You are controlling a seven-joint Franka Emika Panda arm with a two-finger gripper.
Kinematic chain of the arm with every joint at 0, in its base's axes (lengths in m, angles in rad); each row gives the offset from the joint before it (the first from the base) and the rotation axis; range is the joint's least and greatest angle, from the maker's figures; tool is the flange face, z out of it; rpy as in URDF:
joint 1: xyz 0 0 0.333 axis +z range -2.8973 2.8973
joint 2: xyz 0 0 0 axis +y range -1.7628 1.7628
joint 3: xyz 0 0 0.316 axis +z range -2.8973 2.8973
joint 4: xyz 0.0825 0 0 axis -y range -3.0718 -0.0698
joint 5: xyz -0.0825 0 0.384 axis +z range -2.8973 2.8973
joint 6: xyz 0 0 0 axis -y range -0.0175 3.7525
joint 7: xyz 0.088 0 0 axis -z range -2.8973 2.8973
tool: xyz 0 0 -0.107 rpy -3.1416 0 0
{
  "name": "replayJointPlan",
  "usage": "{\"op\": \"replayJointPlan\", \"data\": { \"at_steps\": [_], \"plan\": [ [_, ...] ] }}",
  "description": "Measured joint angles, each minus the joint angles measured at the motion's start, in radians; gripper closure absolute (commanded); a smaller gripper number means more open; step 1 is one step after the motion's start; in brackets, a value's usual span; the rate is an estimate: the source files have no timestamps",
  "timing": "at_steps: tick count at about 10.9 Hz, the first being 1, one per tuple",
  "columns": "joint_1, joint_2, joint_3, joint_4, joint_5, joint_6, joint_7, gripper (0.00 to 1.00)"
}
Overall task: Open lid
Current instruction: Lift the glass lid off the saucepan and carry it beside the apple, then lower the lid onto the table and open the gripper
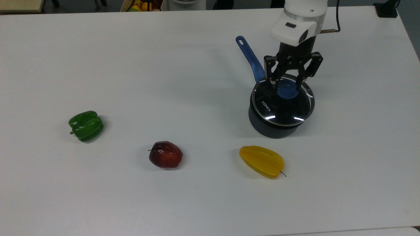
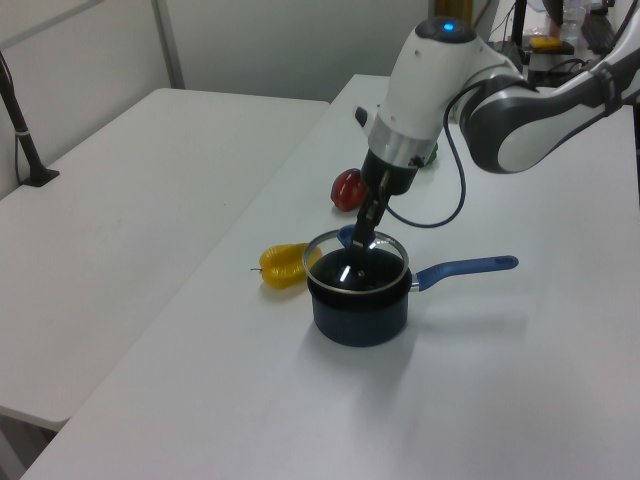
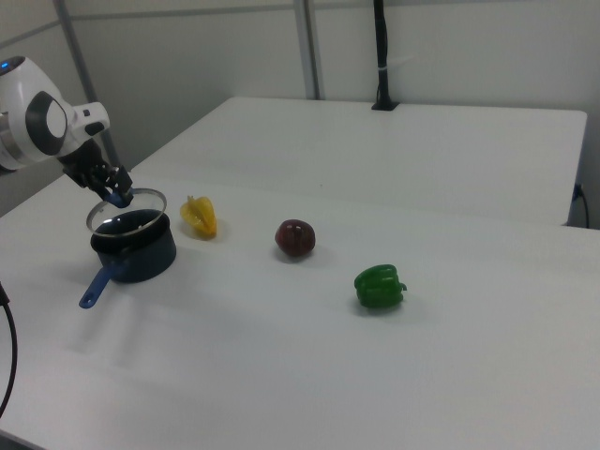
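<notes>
Gripper was clamped on lid knob, lid tilted just above pot on table.

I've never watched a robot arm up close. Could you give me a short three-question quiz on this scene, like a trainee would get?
1. True or false: the round clear glass lid with the blue knob lies flat and sealed on the dark saucepan.
2. What does the gripper hold? A) the red apple B) the lid's knob C) the saucepan's long blue handle
3. In the top view, which fruit lies nearest the saucepan?

Key
1. False: it is raised, tilted off the rim.
2. B
3. The yellow starfruit; the green bell pepper is farthest.
</notes>
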Motion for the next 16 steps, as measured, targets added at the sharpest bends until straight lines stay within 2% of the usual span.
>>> {"op": "replayJointPlan", "data": {
  "at_steps": [2, 4, 7, 10, 13, 16],
  "plan": [
    [-0.018, -0.029, -0.004, -0.001, 0.0, -0.017, 0.009, 0.51],
    [-0.084, -0.057, -0.008, -0.006, -0.002, -0.042, 0.012, 0.51],
    [-0.241, -0.103, -0.012, -0.069, -0.005, -0.047, 0.011, 0.51],
    [-0.408, -0.141, -0.014, -0.185, -0.013, -0.039, -0.039, 0.51],
    [-0.562, -0.181, -0.015, -0.342, -0.014, 0.115, -0.112, 0.51],
    [-0.611, -0.175, -0.015, -0.45, -0.014, 0.297, -0.12, 0.51]
  ]
}}
